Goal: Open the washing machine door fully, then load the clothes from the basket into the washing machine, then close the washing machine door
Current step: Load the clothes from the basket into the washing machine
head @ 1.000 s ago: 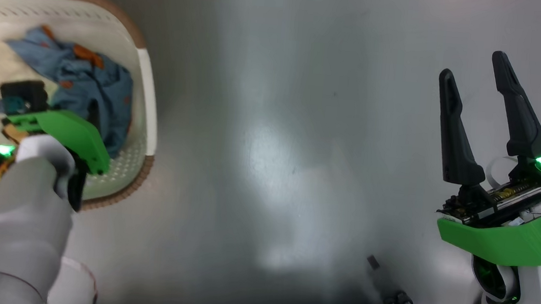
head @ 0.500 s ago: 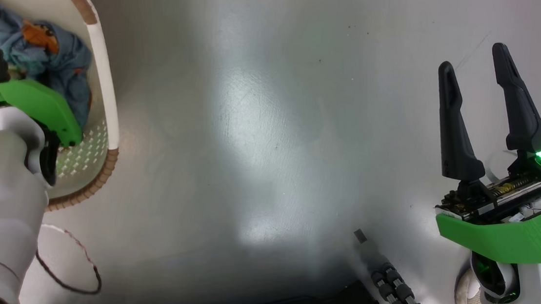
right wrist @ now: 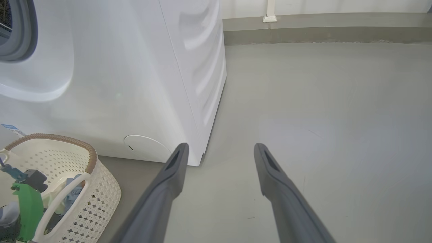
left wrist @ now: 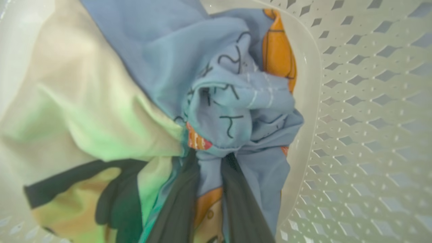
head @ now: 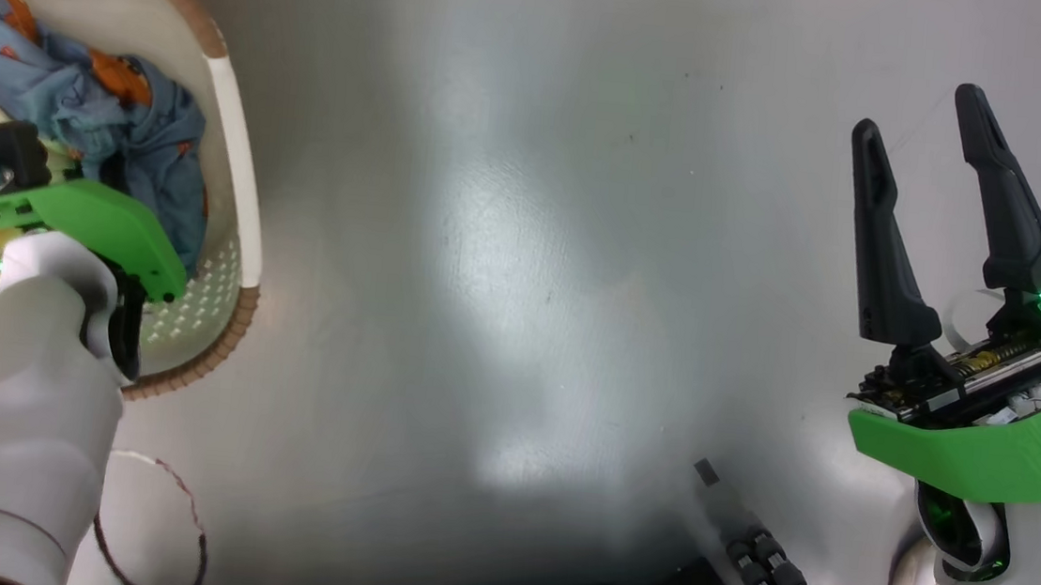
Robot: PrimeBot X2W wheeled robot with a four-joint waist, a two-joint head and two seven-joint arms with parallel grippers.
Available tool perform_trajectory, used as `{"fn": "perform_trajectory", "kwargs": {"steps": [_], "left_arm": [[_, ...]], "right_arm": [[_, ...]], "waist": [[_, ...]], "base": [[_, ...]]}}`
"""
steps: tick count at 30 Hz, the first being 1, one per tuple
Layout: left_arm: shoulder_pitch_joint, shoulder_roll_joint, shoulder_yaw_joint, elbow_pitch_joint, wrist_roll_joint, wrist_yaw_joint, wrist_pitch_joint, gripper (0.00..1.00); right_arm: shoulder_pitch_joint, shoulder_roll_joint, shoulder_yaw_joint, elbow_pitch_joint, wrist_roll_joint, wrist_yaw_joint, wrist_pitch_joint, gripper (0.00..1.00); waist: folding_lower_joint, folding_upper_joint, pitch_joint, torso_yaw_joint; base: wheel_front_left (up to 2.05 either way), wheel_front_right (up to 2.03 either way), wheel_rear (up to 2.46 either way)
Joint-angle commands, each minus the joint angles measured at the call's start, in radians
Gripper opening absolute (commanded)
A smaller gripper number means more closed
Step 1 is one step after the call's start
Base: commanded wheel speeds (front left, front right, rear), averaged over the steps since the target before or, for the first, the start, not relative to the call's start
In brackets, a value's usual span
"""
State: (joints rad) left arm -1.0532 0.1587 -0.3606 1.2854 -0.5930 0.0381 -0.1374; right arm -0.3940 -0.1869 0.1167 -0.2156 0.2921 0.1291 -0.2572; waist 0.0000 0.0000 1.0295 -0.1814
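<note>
- Clothes (left wrist: 236, 101) are lying bunched inside the basket (head: 232, 164), blue folds against its perforated wall, a cream-white part beside them.
- We are holding our left end effector (left wrist: 212, 156) down inside the basket, and its fingers (left wrist: 241, 202) are clenching a fold of the blue fabric.
- We are holding our right end effector (head: 916, 108) released, fingers well apart, over the grey floor (head: 531, 284), far from the basket.
- We are seeing the basket sitting on the floor just beside the washing machine (right wrist: 118, 84) and its white front.

Clothes (head: 146, 156) in basket (head: 235, 164), upper left; right gripper (head: 918, 108) spread above grey floor (head: 525, 236)
</note>
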Motion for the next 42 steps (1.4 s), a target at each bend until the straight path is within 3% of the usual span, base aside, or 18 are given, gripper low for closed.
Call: {"fn": "perform_trajectory", "kwargs": {"steps": [1, 10, 31, 42], "left_arm": [[0.061, 0.031, 0.013, 0.003, -0.005, -0.006, -0.034, 0.0], [0.13, 0.014, 0.035, -0.064, -0.013, 0.002, -0.122, 0.0], [0.558, 0.006, 0.197, -0.747, 0.208, 0.069, -0.124, 0.0], [0.783, 0.015, 0.227, -0.973, 0.285, 0.071, -0.124, 0.0]], "right_arm": [[0.042, -0.007, 0.012, -0.018, -0.008, 0.002, -0.005, 1.0], [0.083, -0.027, -0.025, -0.01, -0.015, 0.002, -0.005, 1.0], [0.232, -0.057, -0.063, 0.04, -0.045, 0.002, -0.005, 1.0], [0.339, -0.026, -0.082, 0.084, -0.062, 0.002, -0.005, 1.0]], "waist": [[0.0, 0.0, -0.022, 0.014], [0.0, 0.0, -0.119, 0.062], [0.0, 0.0, -0.451, 0.126], [0.0, 0.0, -0.663, 0.144]], "base": [[0.0, 0.0, 0.0], [0.0, 0.0, 0.0], [0.0, 0.0, 0.0], [0.0, 0.0, 0.0]]}}
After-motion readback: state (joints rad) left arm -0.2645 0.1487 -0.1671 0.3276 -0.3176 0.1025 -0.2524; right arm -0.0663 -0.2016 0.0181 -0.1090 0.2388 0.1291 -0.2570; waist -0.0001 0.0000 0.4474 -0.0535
